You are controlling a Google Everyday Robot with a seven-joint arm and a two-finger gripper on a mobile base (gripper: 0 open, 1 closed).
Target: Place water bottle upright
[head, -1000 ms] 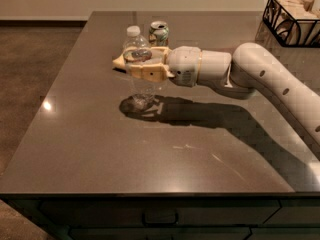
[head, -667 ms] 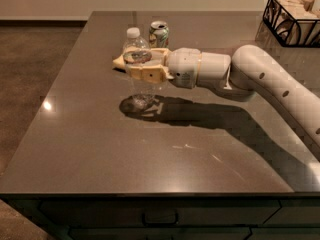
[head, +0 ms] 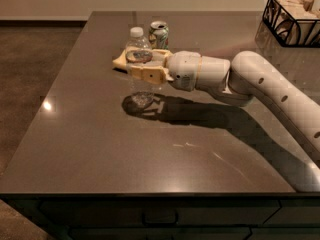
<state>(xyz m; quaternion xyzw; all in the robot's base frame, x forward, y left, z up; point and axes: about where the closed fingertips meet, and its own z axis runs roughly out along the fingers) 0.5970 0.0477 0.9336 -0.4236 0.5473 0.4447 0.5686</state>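
Note:
The water bottle (head: 138,48) is clear ribbed plastic with a white cap and an orange label band. It stands upright, its base resting on the dark table (head: 100,144) in the left middle. My gripper (head: 134,65) reaches in from the right and its tan fingers (head: 146,74) are opening around the bottle's middle at the label. The white arm stretches back to the right edge of the view.
A green-and-white soda can (head: 159,34) stands upright just behind and right of the bottle. A black wire basket (head: 292,20) with pale items sits at the back right corner. The table's left and front edges drop to the brown floor.

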